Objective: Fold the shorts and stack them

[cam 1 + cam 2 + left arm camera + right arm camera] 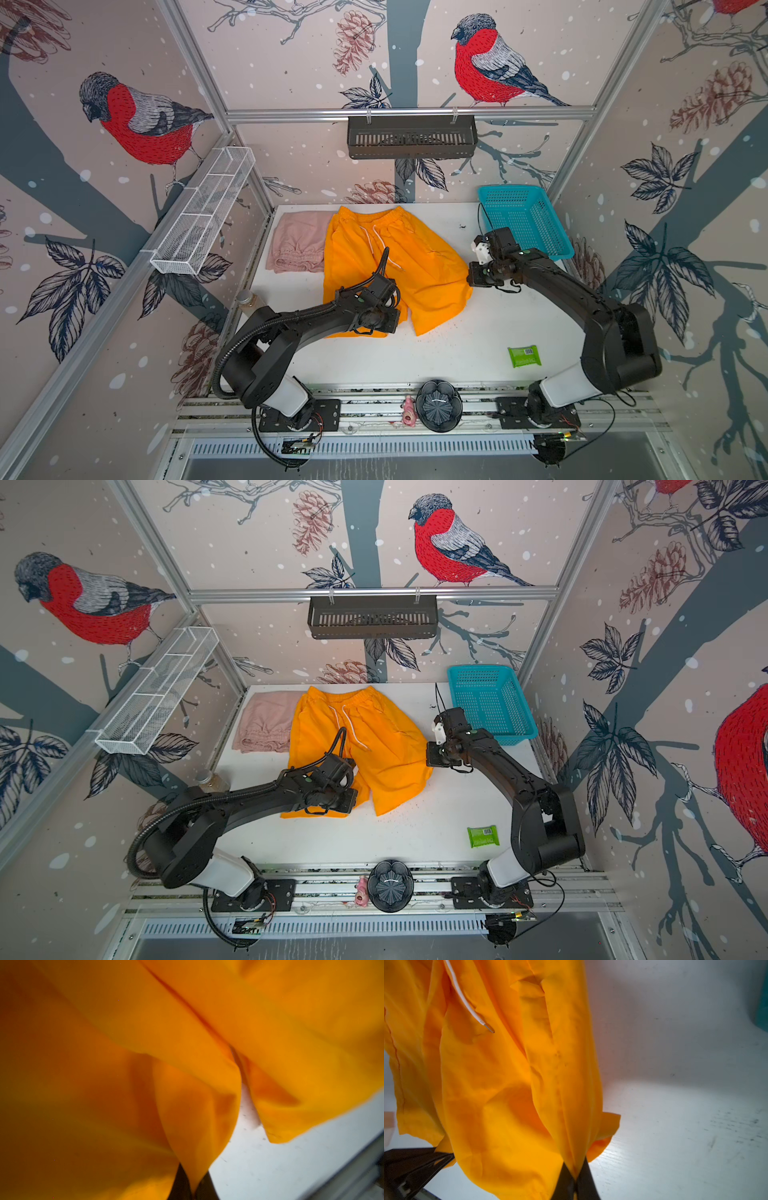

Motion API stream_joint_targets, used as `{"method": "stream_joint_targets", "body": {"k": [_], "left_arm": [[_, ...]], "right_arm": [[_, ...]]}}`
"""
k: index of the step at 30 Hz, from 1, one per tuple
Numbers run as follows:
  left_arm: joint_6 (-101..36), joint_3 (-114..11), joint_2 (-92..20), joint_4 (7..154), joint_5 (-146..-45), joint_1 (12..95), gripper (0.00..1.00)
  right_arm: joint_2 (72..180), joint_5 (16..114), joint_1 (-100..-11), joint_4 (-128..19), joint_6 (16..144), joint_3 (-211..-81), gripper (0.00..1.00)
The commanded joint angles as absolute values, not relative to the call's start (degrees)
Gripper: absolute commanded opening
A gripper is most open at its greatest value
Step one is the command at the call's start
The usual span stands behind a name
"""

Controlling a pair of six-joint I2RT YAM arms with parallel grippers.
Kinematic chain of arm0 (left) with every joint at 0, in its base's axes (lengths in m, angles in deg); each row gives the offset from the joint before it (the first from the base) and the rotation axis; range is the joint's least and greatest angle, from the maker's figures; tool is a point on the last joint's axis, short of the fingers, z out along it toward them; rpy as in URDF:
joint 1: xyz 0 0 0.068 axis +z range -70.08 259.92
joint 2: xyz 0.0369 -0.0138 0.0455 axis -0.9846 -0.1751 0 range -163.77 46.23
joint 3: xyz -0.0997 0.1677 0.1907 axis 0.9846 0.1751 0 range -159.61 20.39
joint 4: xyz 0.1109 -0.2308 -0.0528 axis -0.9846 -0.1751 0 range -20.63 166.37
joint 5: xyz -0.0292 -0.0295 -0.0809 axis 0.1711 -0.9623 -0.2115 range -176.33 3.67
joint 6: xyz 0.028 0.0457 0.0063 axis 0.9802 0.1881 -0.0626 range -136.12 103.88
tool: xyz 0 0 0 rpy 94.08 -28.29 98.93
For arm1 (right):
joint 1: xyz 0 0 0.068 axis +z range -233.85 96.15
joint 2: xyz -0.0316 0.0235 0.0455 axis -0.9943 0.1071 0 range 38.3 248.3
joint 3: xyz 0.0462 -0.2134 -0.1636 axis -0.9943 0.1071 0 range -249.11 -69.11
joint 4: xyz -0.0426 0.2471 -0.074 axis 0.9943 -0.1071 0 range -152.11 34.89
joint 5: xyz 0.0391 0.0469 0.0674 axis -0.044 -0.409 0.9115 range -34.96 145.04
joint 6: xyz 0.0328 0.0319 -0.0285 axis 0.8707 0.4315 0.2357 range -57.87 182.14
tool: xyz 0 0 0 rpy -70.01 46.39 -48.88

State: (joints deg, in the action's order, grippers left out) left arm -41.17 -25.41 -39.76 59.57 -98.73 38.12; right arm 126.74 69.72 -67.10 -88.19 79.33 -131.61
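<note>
The orange shorts (419, 270) (382, 750) lie spread on the white table (457, 353), waistband and white drawstring at the far side. The pink shorts (297, 241) (266, 721) lie folded at the back left, touching the orange pair's edge. My left gripper (380, 324) (343, 802) sits at the near hem of the left leg. In the left wrist view it (194, 1188) is shut on a pinch of orange fabric (197, 1115). My right gripper (471, 276) (430, 756) is at the right leg's outer edge. In the right wrist view it (575, 1182) is shut on orange cloth (508, 1105).
A teal basket (523, 220) stands at the back right beside the right arm. A green packet (524, 356) lies at the front right. A jar (245, 299) stands at the left edge. A black ribbed dish (439, 405) and a pink figure (409, 411) sit on the front rail.
</note>
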Motion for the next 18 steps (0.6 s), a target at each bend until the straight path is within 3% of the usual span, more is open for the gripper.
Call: {"method": "stream_joint_targets", "body": {"k": [1, 2, 3, 5, 7, 10, 15, 18], "left_arm": [[-41.63, -26.27, -36.28, 64.21, -111.23, 37.67, 0.0], [-42.07, -26.63, -35.74, 65.08, -113.5, 37.33, 0.0], [-42.51, -27.38, -35.76, 64.9, -112.94, 36.7, 0.1], [-42.86, -29.53, -37.01, 63.45, -110.24, 35.08, 0.66], [-42.78, -32.31, -39.04, 60.54, -107.96, 34.65, 0.84], [-42.1, -38.78, -40.42, 53.58, -100.95, 34.65, 0.97], [-39.93, -54.28, -42.52, 40.02, -82.15, 35.99, 0.97], [-35.13, -62.02, -45.18, 39.58, -74.01, 41.18, 0.98]], "right_arm": [[129.46, 67.42, -69.13, -88.28, 77.23, -132.68, 0.1], [130.87, 67.27, -69.81, -87.37, 76.79, -133.17, 0.14], [132.15, 67.18, -70.12, -86.72, 76.3, -133.93, 0.24], [134.43, 67.21, -70.44, -85.01, 75.36, -135.77, 0.39], [135.0, 66.95, -70.32, -84.65, 74.79, -137.83, 0.52], [133.1, 67.08, -70.15, -84.47, 74.03, -139.46, 0.64], [126.0, 68.43, -66.78, -82.5, 71.62, -135.48, 0.69], [121.13, 67.72, -60.74, -79.15, 72.03, -129.79, 0.7]]}}
